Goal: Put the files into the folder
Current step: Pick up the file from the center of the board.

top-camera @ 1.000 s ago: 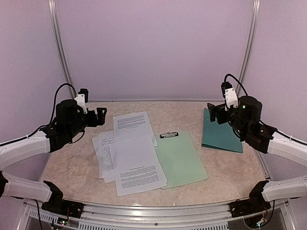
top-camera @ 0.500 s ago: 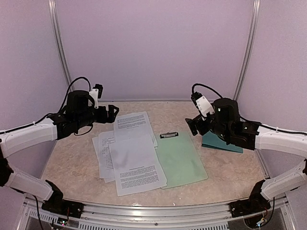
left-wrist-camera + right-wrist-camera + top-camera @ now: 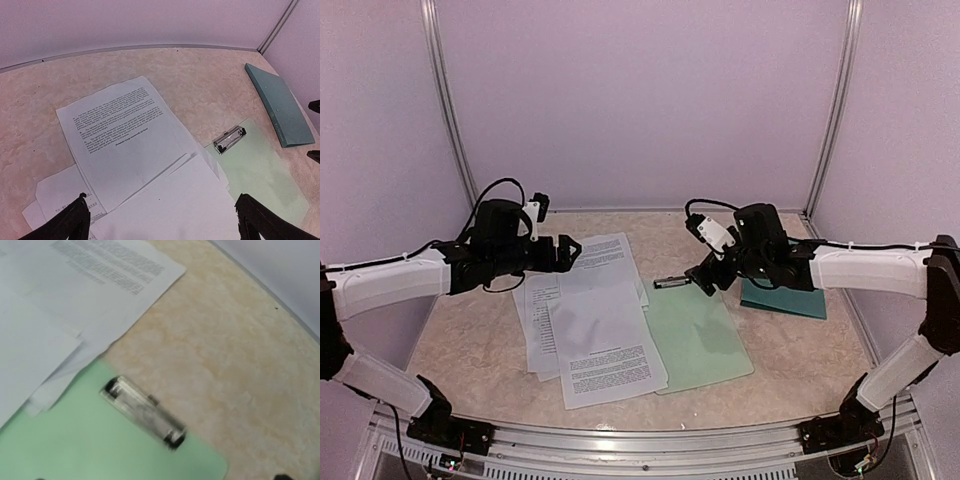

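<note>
The files (image 3: 600,330) lie as a loose fan of several white printed sheets left of centre on the table; the left wrist view shows the files (image 3: 125,130) from close above. My left gripper (image 3: 566,256) hovers over their far left corner, open, its fingertips (image 3: 75,222) wide apart with nothing between them. The dark teal folder (image 3: 788,297) lies shut at the right, partly behind my right arm, and the left wrist view shows the folder (image 3: 277,102) too. My right gripper (image 3: 705,279) is open above the clipboard's clip, left of the folder.
A pale mint clipboard (image 3: 698,335) lies between the files and the folder, its silver clip (image 3: 145,412) at the far end; the sheets overlap its left edge. Bare marbled table (image 3: 470,340) borders the sheets on the left. Walls close in the back and sides.
Both arms have swung inward. The left gripper came over the far corner of the files. The right gripper moved left from above the folder to the clipboard's clip.
</note>
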